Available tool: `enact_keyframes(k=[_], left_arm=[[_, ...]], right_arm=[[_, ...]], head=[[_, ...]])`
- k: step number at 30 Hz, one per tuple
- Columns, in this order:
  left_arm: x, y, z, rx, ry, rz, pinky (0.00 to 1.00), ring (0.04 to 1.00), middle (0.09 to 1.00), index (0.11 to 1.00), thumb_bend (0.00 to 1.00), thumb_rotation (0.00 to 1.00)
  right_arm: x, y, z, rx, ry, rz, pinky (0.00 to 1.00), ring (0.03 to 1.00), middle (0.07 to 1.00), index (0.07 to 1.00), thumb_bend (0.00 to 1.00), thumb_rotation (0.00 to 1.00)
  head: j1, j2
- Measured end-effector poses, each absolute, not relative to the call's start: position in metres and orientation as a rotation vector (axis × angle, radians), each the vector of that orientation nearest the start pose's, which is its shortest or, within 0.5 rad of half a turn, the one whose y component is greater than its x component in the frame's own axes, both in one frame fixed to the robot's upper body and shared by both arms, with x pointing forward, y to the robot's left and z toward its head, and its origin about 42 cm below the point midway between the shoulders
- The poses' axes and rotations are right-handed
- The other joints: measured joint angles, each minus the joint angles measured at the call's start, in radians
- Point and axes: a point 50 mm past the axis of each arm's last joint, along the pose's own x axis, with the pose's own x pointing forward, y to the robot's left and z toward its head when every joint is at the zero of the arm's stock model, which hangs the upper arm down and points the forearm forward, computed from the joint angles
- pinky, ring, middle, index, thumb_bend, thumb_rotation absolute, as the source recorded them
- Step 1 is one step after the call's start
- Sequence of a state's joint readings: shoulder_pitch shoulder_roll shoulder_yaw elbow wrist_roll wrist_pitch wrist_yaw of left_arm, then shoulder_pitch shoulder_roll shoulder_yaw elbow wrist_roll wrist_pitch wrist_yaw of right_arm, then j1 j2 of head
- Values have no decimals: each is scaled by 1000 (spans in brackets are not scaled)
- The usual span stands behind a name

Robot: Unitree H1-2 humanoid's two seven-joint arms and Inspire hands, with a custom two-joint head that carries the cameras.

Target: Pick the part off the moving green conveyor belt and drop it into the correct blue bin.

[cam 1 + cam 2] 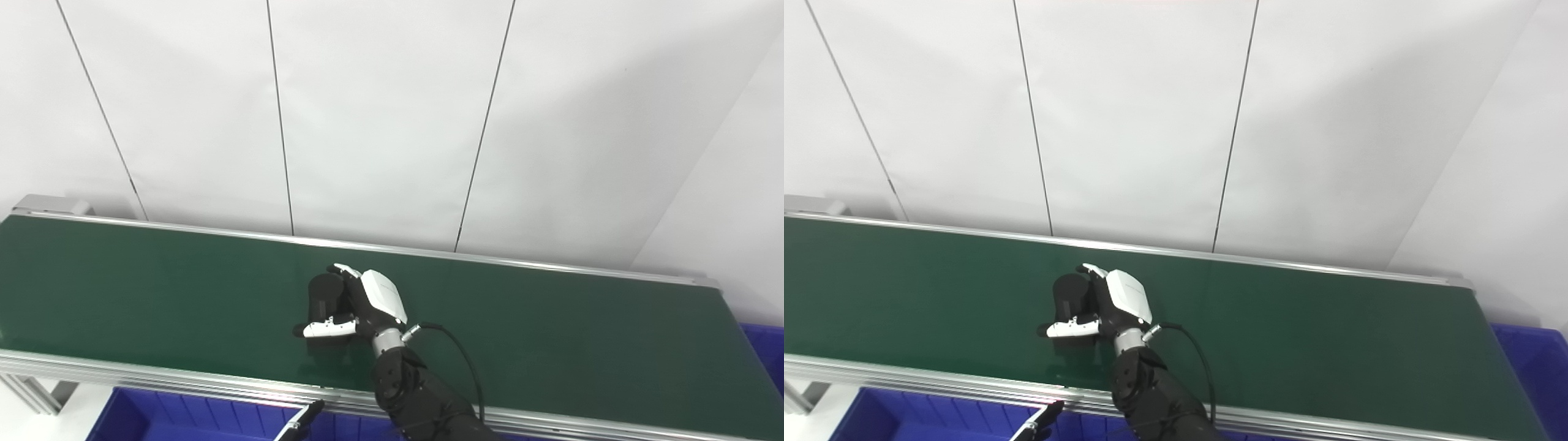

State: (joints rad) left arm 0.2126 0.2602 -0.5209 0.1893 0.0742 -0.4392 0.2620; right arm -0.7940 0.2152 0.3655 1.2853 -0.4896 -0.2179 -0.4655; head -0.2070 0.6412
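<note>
A black rounded part [323, 296] lies on the green conveyor belt [153, 294], near its middle. My right hand [361, 303] reaches over the belt's near rail and is wrapped around the part, fingers curled over its far side and the white thumb [329, 329] pressed along its near side. The part still rests on the belt surface. Only a dark and white tip of my left hand [300, 421] shows at the bottom edge, below the belt's near rail; the rest of it is out of sight.
A blue bin [153, 416] sits below the belt's near rail at bottom left. Another blue bin [767, 352] stands past the belt's right end. Silver rails [184, 380] border the belt, and a white panelled wall rises behind it.
</note>
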Motion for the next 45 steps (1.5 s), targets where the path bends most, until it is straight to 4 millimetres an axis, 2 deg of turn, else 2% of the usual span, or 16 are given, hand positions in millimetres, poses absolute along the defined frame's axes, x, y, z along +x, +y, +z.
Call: enact_keyframes(k=[2,3,4,6,14,19,22,24,25,26,32,34,41,45], left_arm=[[158,190,11,197,-5,-278,905,943,934,909,678,963],[156,191,10,197,-2,-277,902,941,934,908,675,962],[156,191,10,196,0,-277,902,941,935,908,675,958],[155,192,10,193,5,-275,905,938,937,909,672,950],[157,198,10,194,6,-270,907,935,943,908,705,971],[157,200,10,192,10,-257,893,925,934,903,718,969],[156,200,10,190,13,-261,896,924,936,904,710,966],[156,200,10,187,15,-266,893,922,934,901,694,955],[156,199,10,181,16,-263,889,920,936,902,684,954],[156,199,10,173,18,-261,888,920,937,903,681,954],[156,195,10,159,20,-258,895,929,939,908,669,947],[156,195,10,161,19,-260,889,932,939,910,669,949],[153,191,9,167,19,-278,893,931,936,911,674,941],[152,189,9,167,18,-286,883,928,939,913,666,932]], right_arm=[[430,-5,79,-668,-42,257,809,816,802,671,804,129],[429,-5,78,-648,-43,250,803,813,792,567,638,133],[428,-5,77,-632,-40,234,802,811,786,532,581,133],[426,-4,76,-613,-39,209,797,803,763,498,529,130],[415,6,74,-605,-78,118,789,765,686,490,514,134],[410,7,72,-642,-116,70,886,763,640,492,510,134],[410,6,73,-650,-135,47,873,727,562,468,515,28],[409,6,74,-640,-152,32,839,705,543,466,515,7],[409,6,74,-632,-160,30,741,678,528,469,518,4],[409,5,75,-623,-166,31,707,669,523,470,518,3],[406,1,72,-570,-186,20,605,627,515,461,520,0],[405,-2,71,-552,-188,-7,552,581,501,475,522,0],[398,-16,80,-422,-285,-112,545,579,506,466,523,0],[389,-31,85,-360,-342,-144,530,574,500,473,524,0]], head=[[0,0],[0,0],[-6,2],[-14,6],[-25,9],[-29,8],[-31,8],[-29,9],[-29,9],[-29,9],[-23,18],[-22,22],[-6,41],[-5,51]])
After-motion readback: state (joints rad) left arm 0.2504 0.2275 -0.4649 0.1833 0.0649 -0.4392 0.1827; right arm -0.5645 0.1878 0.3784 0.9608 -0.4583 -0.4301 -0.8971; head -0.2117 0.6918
